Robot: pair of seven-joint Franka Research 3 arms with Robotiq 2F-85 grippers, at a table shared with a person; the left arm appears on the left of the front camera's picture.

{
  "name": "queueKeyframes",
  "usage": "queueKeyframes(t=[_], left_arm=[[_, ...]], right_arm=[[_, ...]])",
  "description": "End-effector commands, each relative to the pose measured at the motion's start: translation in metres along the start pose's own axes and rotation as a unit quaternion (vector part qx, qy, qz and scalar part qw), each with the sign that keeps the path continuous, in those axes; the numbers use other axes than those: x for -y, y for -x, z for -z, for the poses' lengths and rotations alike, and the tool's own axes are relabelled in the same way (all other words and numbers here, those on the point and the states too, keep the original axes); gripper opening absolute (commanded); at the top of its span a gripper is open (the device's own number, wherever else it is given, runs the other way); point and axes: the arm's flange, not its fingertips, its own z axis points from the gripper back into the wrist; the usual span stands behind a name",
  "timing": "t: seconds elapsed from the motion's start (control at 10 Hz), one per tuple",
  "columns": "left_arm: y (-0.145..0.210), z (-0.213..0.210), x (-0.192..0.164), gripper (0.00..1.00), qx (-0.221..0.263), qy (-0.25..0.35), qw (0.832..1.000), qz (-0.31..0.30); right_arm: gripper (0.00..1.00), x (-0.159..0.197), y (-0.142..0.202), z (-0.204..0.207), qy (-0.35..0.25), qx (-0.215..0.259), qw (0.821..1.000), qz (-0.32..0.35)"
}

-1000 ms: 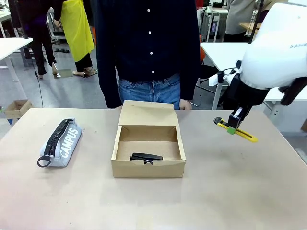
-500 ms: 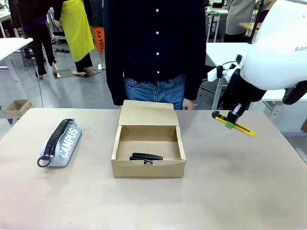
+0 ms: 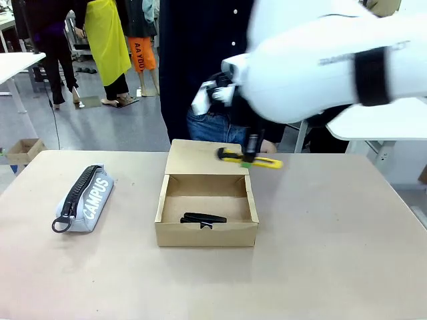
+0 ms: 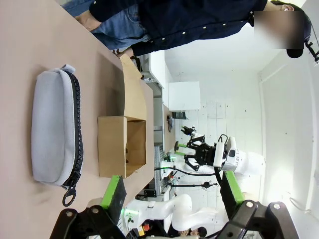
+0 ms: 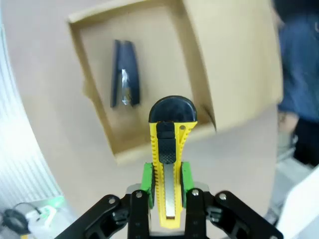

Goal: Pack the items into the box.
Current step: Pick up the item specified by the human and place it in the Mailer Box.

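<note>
The one word I read clearly from here is "CAMPUS", in white capitals along the side of the grey pencil case (image 3: pixel 87 197), which lies on the table to the left of the box (image 3: pixel 207 235). Far behind the table, left of the person, an orange piece (image 3: pixel 137 53), cloth or sign, I cannot tell which, carries dark letters running downward; I make them out as "AA YOU". The white right arm (image 3: pixel 313 60) has grey lettering on its shell, too smeared for me to read.
</note>
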Motion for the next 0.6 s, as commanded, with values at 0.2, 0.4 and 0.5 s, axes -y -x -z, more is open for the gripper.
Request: queueKeyframes(t=[0.2, 0.4, 0.5], left_arm=[[0.001, 0.000, 0.002, 1.00, 0.001, 0.008, 1.000, 0.005], [0.001, 0.000, 0.002, 1.00, 0.001, 0.008, 1.000, 0.005], [0.001, 0.000, 0.002, 1.00, 0.001, 0.008, 1.000, 0.005]], right_arm=[[0.27, -0.006, -0.080, 0.042, -0.043, -0.027, 0.991, -0.121], [0.27, -0.009, -0.087, 0.064, -0.055, -0.045, 0.990, -0.120], [0.27, -0.008, -0.088, 0.069, -0.063, -0.043, 0.990, -0.119]])
